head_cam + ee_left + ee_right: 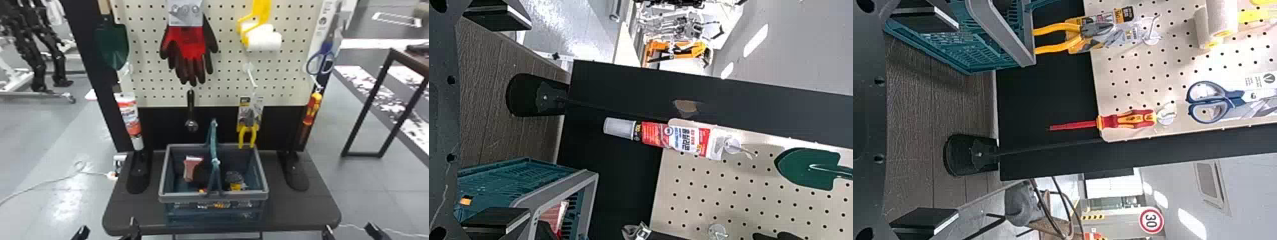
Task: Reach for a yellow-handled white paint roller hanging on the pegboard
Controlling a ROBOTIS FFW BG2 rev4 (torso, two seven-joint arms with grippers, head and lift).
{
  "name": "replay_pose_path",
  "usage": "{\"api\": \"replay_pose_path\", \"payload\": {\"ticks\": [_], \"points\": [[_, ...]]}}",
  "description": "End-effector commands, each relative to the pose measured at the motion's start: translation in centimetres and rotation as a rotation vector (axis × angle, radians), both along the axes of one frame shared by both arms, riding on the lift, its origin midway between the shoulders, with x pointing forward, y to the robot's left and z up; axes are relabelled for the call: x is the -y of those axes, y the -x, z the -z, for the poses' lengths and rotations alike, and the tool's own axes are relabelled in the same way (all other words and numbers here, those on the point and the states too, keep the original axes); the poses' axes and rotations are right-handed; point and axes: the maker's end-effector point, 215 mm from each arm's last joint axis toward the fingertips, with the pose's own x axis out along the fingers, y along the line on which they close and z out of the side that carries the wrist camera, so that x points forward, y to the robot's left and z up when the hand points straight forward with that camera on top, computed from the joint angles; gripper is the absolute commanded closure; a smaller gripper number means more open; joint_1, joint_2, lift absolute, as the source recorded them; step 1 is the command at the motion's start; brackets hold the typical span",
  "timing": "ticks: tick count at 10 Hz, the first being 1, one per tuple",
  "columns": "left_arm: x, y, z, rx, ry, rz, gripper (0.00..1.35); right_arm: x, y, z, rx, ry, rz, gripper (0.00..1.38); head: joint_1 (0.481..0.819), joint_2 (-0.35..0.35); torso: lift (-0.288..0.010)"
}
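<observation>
Left gripper point(107, 230): two flat black fingers set wide apart. Right gripper point(351, 230): same, fingers wide apart. White paint roller with yellow handle point(264, 41) hangs on the beige perforated pegboard point(223, 95), well beyond and above the right fingers, to their left. Teal plastic basket with grey rim point(191, 197) stands on the dark table point(297, 207), forward of and laterally between both finger pairs. Red-and-yellow screwdriver point(312, 108) hangs beyond the right fingers.

Number 30 on a red-rimmed round sign point(1151, 220)
</observation>
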Motion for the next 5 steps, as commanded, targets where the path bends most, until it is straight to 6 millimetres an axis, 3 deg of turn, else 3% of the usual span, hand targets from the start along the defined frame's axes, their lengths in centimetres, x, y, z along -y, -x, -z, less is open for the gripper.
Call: {"api": "replay_pose_path", "payload": {"ticks": [1, 5], "points": [[0.00, 0.00, 0.00, 0.000, 0.000, 0.000, 0.00, -0.14, 0.01, 0.03, 0.000, -0.005, 0.002, 0.00, 0.549, 0.000, -0.100], [0.00, 0.00, 0.00, 0.000, 0.000, 0.000, 0.00, -0.14, 0.01, 0.03, 0.000, -0.005, 0.002, 0.00, 0.549, 0.000, -0.100]]}}
